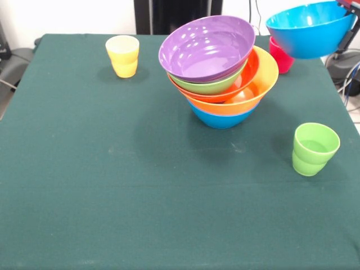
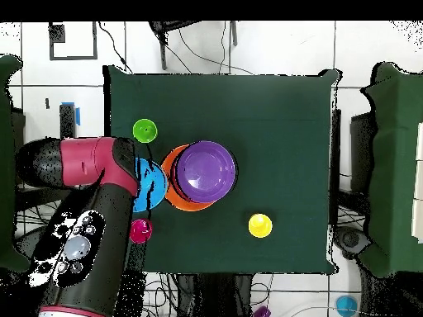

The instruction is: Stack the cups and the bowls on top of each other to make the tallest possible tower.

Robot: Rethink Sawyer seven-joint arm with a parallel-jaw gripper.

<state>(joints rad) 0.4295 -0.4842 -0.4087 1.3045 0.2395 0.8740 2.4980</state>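
Observation:
The tower (image 1: 219,73) leans in the middle of the table: a blue bowl (image 1: 220,119) lowest, then yellow-orange (image 1: 264,79), orange-red, lime green (image 1: 208,87), and the wide purple bowl (image 1: 205,48) on top. At the far right, another blue bowl (image 1: 309,28) hangs tilted in the air, with my gripper (image 1: 347,5) shut on its right rim at the picture's corner. Just behind and below that bowl stands the red-pink cup (image 1: 281,56), half hidden. The yellow cup (image 1: 122,55) is at the far left and the light green cup (image 1: 314,148) at the right. From overhead, my arm (image 2: 99,177) covers part of the held blue bowl (image 2: 150,186).
The dark green table cloth (image 1: 112,185) covers the whole table. A black stand and cables (image 1: 344,64) lie beyond the table's right edge in the front view. Overhead, the green cup (image 2: 144,130) and red-pink cup (image 2: 140,230) flank my arm.

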